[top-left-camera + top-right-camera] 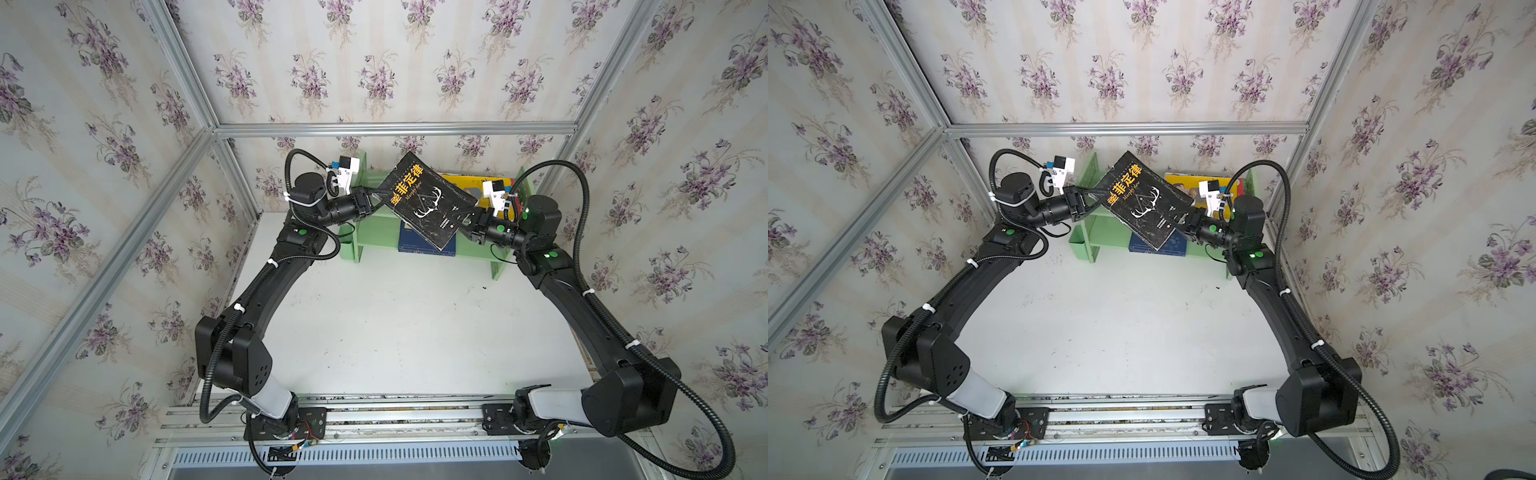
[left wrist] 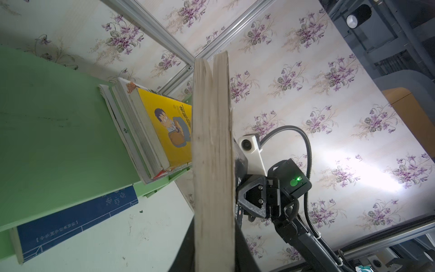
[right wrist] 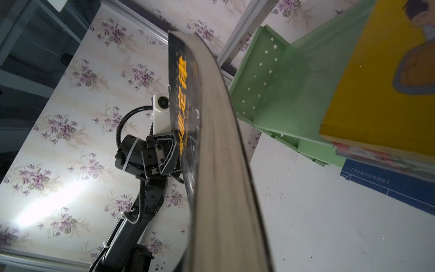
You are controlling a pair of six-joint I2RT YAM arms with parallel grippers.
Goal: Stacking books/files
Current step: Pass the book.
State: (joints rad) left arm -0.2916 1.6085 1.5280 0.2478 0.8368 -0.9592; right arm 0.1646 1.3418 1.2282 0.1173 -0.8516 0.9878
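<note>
A black book (image 1: 430, 199) with an orange title and white antlers hangs tilted in the air above the green shelf (image 1: 374, 232). My left gripper (image 1: 384, 194) is shut on its left edge, and the left wrist view shows the page edge (image 2: 213, 164) running between the jaws. My right gripper (image 1: 459, 218) has the book's lower right edge between its fingers; whether they still press on it is unclear. A yellow book (image 1: 461, 183) with a cartoon man tops a small pile on the shelf's upper board. A navy book (image 1: 409, 241) lies flat beneath that board.
The green shelf stands against the back wall, with upright end panels (image 3: 263, 77) at both sides. An aluminium frame and flowered wallpaper close in the cell on three sides. The white table (image 1: 395, 324) stretches forward to the arms' base rail.
</note>
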